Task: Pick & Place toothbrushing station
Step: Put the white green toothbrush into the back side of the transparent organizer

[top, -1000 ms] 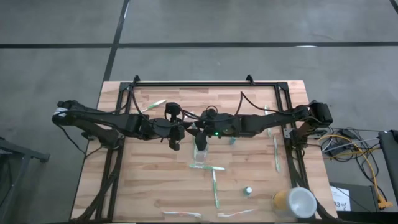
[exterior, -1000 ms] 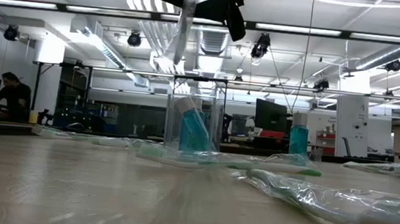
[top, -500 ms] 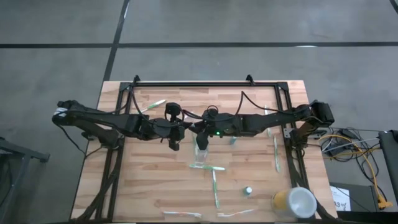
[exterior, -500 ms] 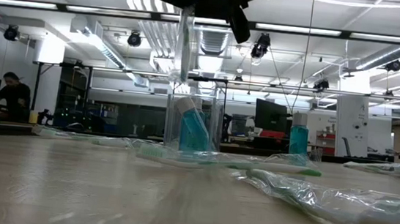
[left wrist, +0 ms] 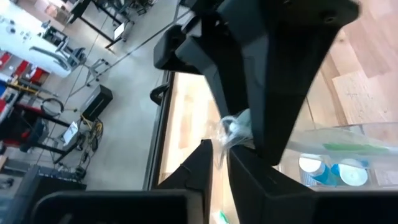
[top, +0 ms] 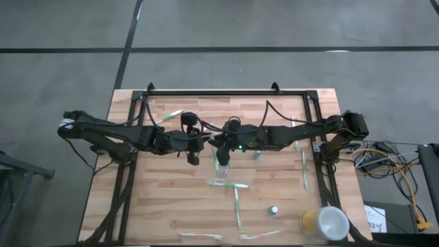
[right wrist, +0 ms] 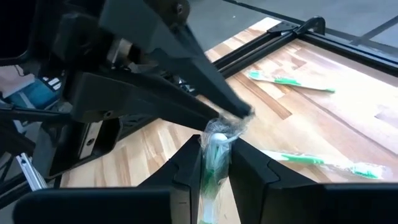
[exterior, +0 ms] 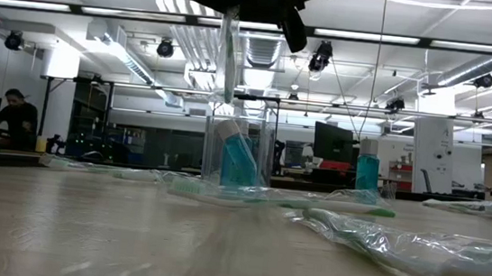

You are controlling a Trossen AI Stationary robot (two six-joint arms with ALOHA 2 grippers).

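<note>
Toothbrush (right wrist: 214,152) in its crinkly clear wrapper hangs upright between the two grippers above the middle of the table, its lower end over the clear plastic cup (exterior: 239,146). In the right wrist view the right gripper (right wrist: 215,163) has its fingers pressed onto the wrapped brush, pinching it. The left gripper (left wrist: 216,155) meets it from the other side, its fingers nearly together at the wrapper's top; whether it grips or only touches I cannot tell.

By my reading the task is partly done. The cup already holds blue-grey tubes with white caps (left wrist: 351,173), two showing in the left wrist view, and this brush looks about to go in. Much is left lying loose on the table: a wrapped toothbrush just in front of the cup (top: 228,184), another beyond it (top: 237,208), two along the near edge (top: 201,237), two on the right side (top: 304,169), one near the far left (top: 169,116), and two tubes standing apart (top: 274,210).

A larger yellow cup with a white top (top: 326,224) sits at the right near corner, well clear. Nothing blocks the drop; the tubes crowding the cup and the loose wrapper may snag the brush.
</note>
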